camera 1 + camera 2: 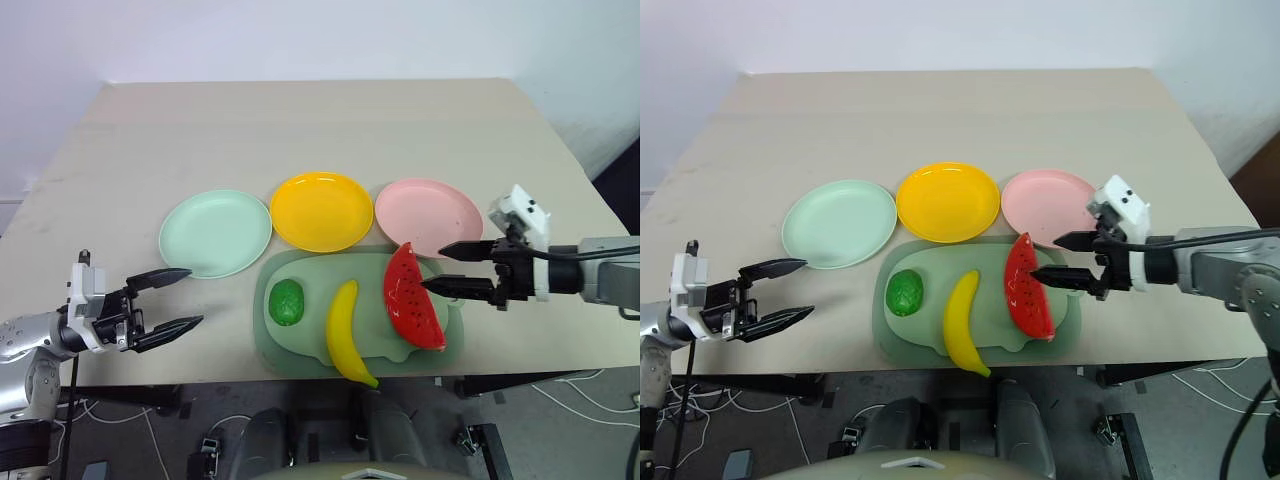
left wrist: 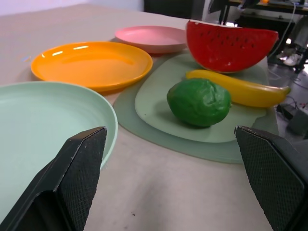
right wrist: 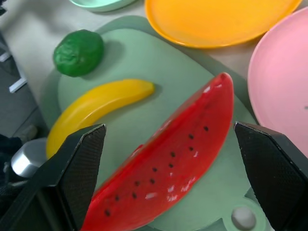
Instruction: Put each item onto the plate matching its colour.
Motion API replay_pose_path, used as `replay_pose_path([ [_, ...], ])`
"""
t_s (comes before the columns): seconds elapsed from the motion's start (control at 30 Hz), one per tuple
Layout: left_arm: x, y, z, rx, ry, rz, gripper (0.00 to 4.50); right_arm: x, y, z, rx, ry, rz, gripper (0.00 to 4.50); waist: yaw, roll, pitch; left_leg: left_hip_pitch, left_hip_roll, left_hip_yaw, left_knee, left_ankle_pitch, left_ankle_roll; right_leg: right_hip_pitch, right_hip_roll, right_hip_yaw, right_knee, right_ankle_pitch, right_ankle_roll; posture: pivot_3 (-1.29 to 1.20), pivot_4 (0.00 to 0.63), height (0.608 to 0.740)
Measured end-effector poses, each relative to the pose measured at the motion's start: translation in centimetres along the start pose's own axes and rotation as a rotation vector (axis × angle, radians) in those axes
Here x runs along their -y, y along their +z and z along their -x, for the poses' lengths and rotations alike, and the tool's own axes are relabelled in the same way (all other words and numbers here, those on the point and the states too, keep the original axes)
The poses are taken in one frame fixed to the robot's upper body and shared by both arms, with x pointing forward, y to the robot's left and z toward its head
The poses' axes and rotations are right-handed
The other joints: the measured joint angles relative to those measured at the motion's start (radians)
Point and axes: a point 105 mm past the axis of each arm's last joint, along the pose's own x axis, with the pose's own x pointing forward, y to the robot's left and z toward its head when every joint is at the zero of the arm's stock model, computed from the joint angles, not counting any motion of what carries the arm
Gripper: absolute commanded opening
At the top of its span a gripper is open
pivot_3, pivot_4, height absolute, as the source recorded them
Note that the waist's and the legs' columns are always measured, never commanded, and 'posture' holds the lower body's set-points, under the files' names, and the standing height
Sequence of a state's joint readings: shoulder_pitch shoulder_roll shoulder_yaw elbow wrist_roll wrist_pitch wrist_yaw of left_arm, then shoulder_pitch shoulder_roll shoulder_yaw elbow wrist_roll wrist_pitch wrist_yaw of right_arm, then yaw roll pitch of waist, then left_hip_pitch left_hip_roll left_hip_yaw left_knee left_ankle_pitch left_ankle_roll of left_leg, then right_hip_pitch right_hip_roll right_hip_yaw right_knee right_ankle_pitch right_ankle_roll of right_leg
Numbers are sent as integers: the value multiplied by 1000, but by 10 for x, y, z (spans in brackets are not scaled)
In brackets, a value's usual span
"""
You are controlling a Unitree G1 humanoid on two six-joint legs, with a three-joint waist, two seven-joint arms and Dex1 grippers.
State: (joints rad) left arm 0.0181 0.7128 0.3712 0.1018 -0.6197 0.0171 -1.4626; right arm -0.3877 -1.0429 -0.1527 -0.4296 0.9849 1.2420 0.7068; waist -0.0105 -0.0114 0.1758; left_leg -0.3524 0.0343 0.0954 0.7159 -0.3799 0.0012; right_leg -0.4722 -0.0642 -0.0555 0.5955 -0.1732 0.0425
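A red watermelon wedge (image 1: 413, 297), a yellow banana (image 1: 346, 332) and a dark-green round vegetable (image 1: 287, 301) lie on a pale green board (image 1: 300, 345) near the table's front edge. Behind the board stand a mint green plate (image 1: 214, 232), a yellow-orange plate (image 1: 321, 211) and a pink plate (image 1: 428, 215), all bare. My right gripper (image 1: 445, 268) is open just right of the watermelon, fingertips pointing at it, both off its right side. My left gripper (image 1: 181, 298) is open at the front left, near the mint plate's front rim, holding nothing.
The tan table (image 1: 300, 130) stretches bare behind the plates. Its front edge runs just below the board. Cables and a dark floor lie beneath.
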Motion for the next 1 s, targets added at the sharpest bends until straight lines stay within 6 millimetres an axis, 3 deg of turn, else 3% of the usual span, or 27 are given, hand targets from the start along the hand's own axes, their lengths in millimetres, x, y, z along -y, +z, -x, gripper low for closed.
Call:
replay_pose_path([
  [0.43, 10, -6, -6, 28, 56, 19, 4478, -2, -38, -49, -169, -34, -137, 4500, -2, -1, -1, -3, 0, -1, 1, 0, 0, -2, 1, 0, 0, 2, 3, 0, 150, 736],
  [0.77, 15, -9, -8, 39, 92, 30, 4478, -4, -39, -62, -233, -102, -52, 4500, -2, -9, -6, -1, 0, -2, 1, 0, 0, 0, 1, -1, 0, 0, 0, 0, 150, 736],
  [0.9, 13, -9, -8, 42, 101, 24, 4500, -5, -41, -63, -257, -113, 12, 3266, -3, -11, -8, -1, 0, -3, 1, 0, 0, 0, 1, -1, 0, 0, 0, 0, 150, 736],
  [1.0, 12, -7, -9, 49, 103, 8, 4500, -6, -41, -64, -266, -109, 44, 3163, -2, -12, -8, 0, 0, -3, 1, 0, 0, 1, 1, -2, 0, 0, 0, 0, 150, 736],
])
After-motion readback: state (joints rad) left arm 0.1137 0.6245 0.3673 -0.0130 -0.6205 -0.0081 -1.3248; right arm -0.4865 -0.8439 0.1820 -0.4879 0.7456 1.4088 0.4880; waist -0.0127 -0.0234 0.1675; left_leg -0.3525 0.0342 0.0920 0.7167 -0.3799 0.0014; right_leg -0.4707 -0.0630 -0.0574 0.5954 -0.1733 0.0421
